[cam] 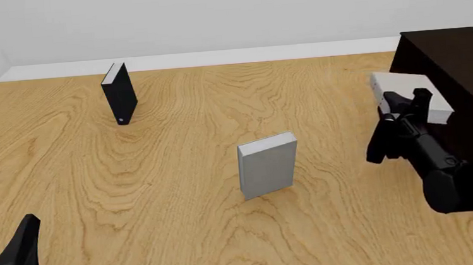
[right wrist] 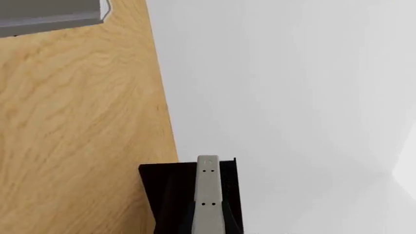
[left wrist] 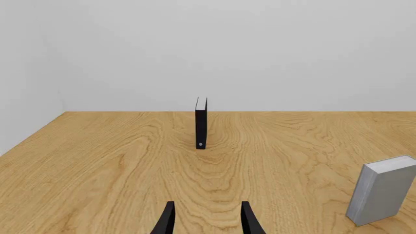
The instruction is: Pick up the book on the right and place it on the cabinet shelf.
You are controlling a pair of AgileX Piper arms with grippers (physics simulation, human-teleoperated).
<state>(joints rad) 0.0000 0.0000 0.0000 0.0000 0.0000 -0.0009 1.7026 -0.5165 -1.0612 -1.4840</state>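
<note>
Bare worktop (cam: pixel 185 225) surrounds the upright silvery book (cam: pixel 268 165) (mid-table); the black book (cam: pixel 120 94) stands far left, the cabinet (cam: pixel 461 83) blocks the right.

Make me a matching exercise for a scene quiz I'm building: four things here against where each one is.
Things:
1. black book
2. silvery-grey book
3. white book
4. left gripper

Places:
A. held by the right gripper, in front of the dark cabinet
B. upright near the table's middle
C. low over the near left of the table, holding nothing
D. upright at the far left of the table

Pairs: 1-D, 2-B, 3-A, 4-C
</note>
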